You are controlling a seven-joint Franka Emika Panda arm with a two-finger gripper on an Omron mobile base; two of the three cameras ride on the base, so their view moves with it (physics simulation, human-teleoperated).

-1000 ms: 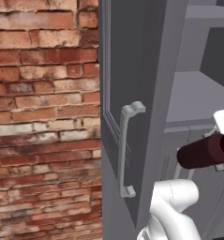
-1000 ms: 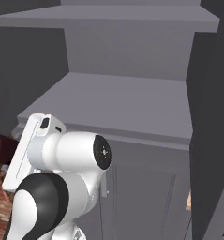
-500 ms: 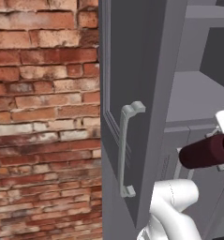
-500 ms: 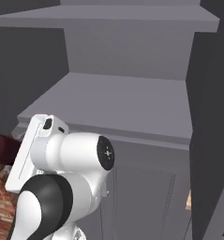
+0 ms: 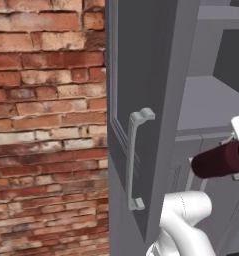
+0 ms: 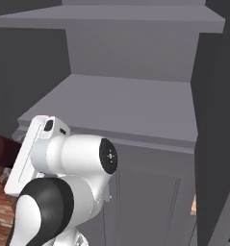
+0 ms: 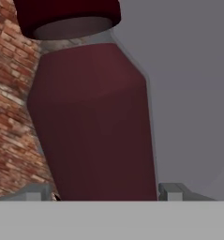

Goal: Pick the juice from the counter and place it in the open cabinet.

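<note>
We hold the juice (image 7: 92,122) tight in our gripper (image 7: 106,192). In the hand view it is right in front of us, very big. One finger (image 7: 176,191) is on one side of the bottle and the other is on its far side, both touching it. The dark cap is at the top of that view. Beside the bottle we see red bricks on one side and grey cabinet on the other.

The left base view shows more. There the juice (image 5: 218,160) lies on its side in the air, sticking out toward the cabinet door (image 5: 141,100). It is just below the front edge of the shelf (image 5: 211,102), in front of the lower grey panel. The door has a light bar handle (image 5: 135,157). Left of the door is the brick wall (image 5: 46,130).

In the right base view our white arm (image 6: 68,163) is close to us and hides most of the bottle. We see just a bit of the juice (image 6: 2,150) peeking out at the left. Behind the arm is the open cabinet (image 6: 135,57) with its wide shelf (image 6: 121,103) and another shelf higher up.
</note>
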